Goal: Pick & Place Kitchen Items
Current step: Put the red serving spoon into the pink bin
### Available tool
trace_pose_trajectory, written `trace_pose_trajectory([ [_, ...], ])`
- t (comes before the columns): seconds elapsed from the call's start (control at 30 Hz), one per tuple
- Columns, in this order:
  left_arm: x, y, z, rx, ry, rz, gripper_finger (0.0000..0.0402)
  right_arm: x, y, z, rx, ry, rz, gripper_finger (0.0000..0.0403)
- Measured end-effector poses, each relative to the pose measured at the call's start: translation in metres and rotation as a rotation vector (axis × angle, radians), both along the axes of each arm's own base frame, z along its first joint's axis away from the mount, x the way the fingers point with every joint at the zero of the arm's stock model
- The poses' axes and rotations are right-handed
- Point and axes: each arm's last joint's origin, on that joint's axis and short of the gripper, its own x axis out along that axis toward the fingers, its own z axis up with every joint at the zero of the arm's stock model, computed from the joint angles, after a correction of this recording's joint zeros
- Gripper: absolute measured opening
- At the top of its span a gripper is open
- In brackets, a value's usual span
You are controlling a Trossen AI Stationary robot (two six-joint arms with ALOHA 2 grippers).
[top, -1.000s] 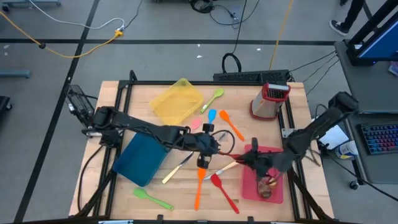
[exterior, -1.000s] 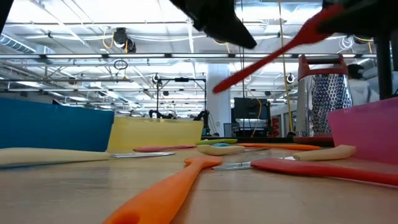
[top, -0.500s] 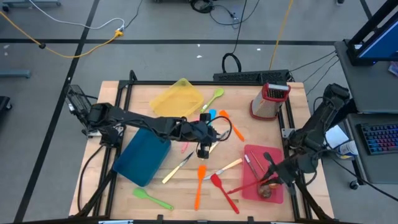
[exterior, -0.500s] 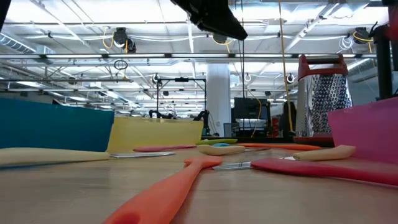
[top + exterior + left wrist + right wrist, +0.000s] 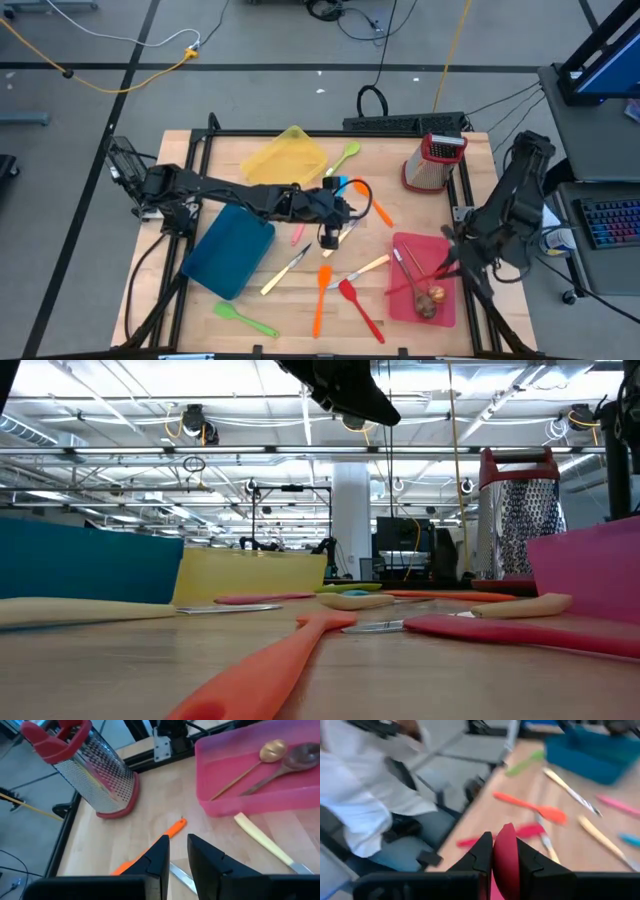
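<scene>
My right gripper [image 5: 450,265] is shut on a red spatula [image 5: 405,285], which it holds over the pink tray [image 5: 445,245] at the table's right. Two spoons [image 5: 280,757] lie in that tray. My left gripper [image 5: 328,240] hovers above the table's middle, its fingers [image 5: 178,851] a little apart with nothing between them. It also shows at the top of the low view [image 5: 340,385]. Below it lie an orange spoon [image 5: 165,837] and a cream-handled knife [image 5: 260,840]. Loose on the wood are another red spatula [image 5: 360,308], an orange one [image 5: 320,295] and a green one [image 5: 245,320]. My right gripper pinches one end of the red spatula [image 5: 506,845] between its two fingers. The rest of the spatula sticks out past the fingertips toward the table's near left [image 5: 395,290]. It slants over the pink tray's left part. The gripped end is the blade.
A blue tray [image 5: 228,255] lies at the left and a yellow tray [image 5: 285,160] at the far middle. The red-topped grater [image 5: 435,160] stands at the far right. A green spoon [image 5: 345,155], a blue spoon [image 5: 340,183] and a pink utensil [image 5: 297,235] lie around the left gripper. A seated person shows beyond the table [image 5: 365,795].
My right gripper has carried the red spatula from the table's middle toward the right edge and up, rolling its wrist. The spatula now slants over the pink tray. My left gripper has drawn back a little toward the far side and risen slightly.
</scene>
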Motion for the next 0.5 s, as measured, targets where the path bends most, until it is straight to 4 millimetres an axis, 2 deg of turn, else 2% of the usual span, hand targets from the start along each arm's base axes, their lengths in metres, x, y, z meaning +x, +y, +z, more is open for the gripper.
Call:
trace_pose_trajectory([
  [0.23,0.001,0.012,0.001,0.012,-0.011,0.021,0.0072,-0.011,-0.021,0.015,-0.059,0.204,-0.122,0.0025],
  [0.5,0.003,0.034,0.002,0.042,-0.019,0.058,0.0072,-0.018,-0.039,0.002,-0.177,0.328,-0.334,0.0026],
])
